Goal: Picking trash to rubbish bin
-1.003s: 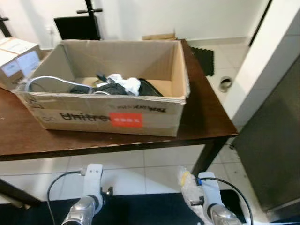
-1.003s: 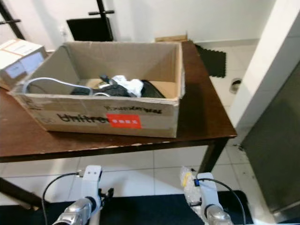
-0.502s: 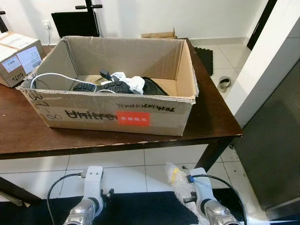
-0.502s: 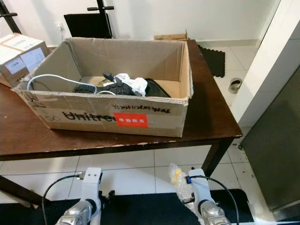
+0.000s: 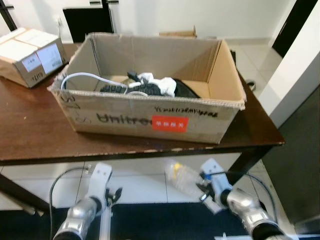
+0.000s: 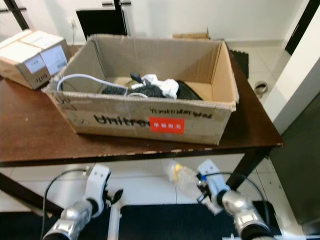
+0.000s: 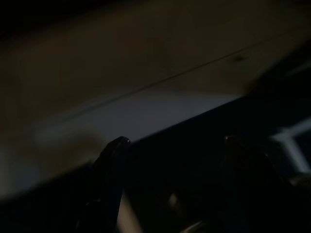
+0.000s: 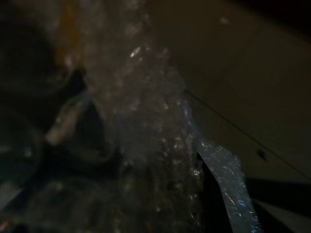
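Note:
A crumpled piece of clear bubble wrap with a yellow bit hangs just below the table's front edge. My right gripper is shut on it, and the wrinkled plastic hides the fingers in the right wrist view. On the table stands the large open cardboard box; dark items, white paper and a white cable lie in it. My left gripper hangs low at the left, below the table. The left wrist view is dark but shows two fingers apart with nothing between them.
The brown wooden table carries a smaller taped carton at its far left. A black mat lies on the white tiles under my arms. A grey door and white wall stand at the right. A slipper lies beyond the table.
The camera has moved closer and the box now sits further right in view. My right gripper has raised the bubble wrap toward the table's front edge.

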